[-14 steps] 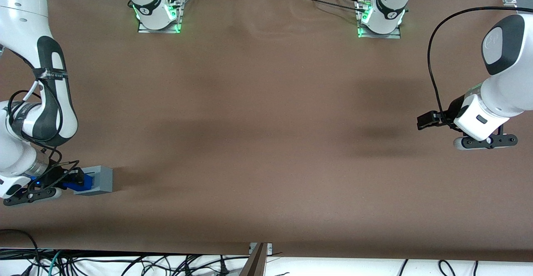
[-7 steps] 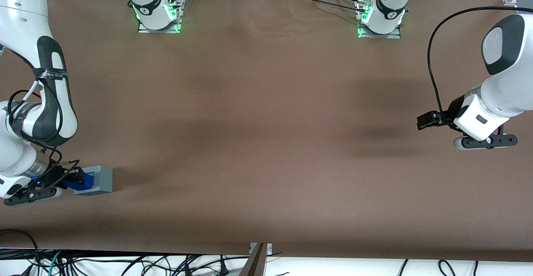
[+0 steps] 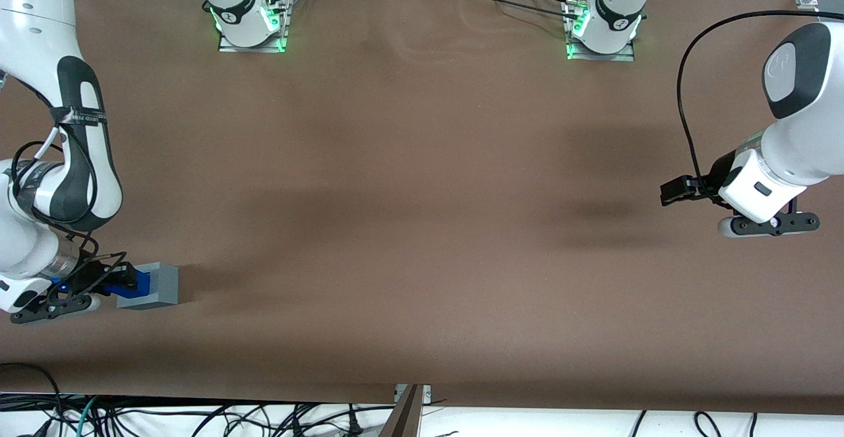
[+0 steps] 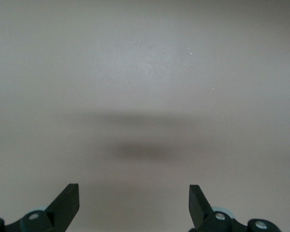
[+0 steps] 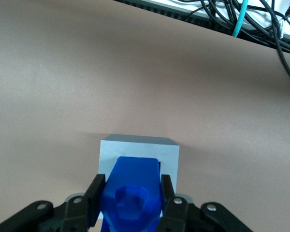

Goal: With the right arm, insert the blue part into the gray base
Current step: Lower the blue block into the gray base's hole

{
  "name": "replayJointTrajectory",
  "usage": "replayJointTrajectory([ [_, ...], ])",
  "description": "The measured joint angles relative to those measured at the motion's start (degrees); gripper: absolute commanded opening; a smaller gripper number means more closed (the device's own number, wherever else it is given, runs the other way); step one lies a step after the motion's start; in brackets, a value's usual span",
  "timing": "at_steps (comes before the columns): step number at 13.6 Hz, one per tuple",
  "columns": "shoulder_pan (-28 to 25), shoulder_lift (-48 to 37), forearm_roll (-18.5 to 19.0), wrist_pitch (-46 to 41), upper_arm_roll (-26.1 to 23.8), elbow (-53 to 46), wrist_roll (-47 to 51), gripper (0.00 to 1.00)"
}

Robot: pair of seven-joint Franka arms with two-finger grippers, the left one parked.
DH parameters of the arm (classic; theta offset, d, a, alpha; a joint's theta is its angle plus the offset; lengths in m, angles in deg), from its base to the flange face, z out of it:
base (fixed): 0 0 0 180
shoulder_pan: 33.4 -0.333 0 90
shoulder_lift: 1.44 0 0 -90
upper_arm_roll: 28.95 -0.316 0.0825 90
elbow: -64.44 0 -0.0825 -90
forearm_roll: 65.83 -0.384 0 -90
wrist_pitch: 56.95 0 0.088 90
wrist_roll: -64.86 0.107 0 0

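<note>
**Ana:** Right wrist view first, since it sits closest: the gripper has its two black fingers pressed against the flanks of the blue part, so it is clamped on that piece. Why hold it by the sides?

**Ben:** I'd judge it keeps the leading end free to go into the gray base. The blue part's far end already overlaps the base's top face, where the square recess should be. Whether it has entered the recess or only hangs over it, I cannot tell.

**Ana:** And the alignment?

**Ben:** The part looks roughly centred across the base, with a pale strip of gray showing on each side. That leaves little slack, so a slight twist could catch an edge of the recess.

**Ana:** From the front view, where is all this?

**Ben:** At the working arm's end of the table, fairly near the front camera. The gripper meets the gray base there, with the blue part between them, and the right arm rises above them.

**Ana:** Room to move?

**Ben:** The table's near edge, with cables hanging below it, is not far from the base. Farther from the camera, brown surface runs to the arm mounts.
</note>
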Motion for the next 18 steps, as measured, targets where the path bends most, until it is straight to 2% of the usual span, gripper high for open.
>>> replayJointTrajectory([
  [1,0.01,0.01,-0.03,0.0,0.0,0.01,0.0,0.57],
  [2,0.05,0.01,-0.17,0.01,0.01,0.02,0.0,0.59],
  [6,0.51,1.0,-1.96,-0.66,0.07,1.24,-0.02,0.59],
  [10,0.54,2.68,-2.1,0.59,0.09,1.29,-0.02,0.59],
  [12,0.54,2.68,-2.1,0.59,0.1,1.29,-0.02,0.99],
  [18,0.13,2.61,-2.12,0.46,-0.46,-0.07,-0.02,1.0],
])
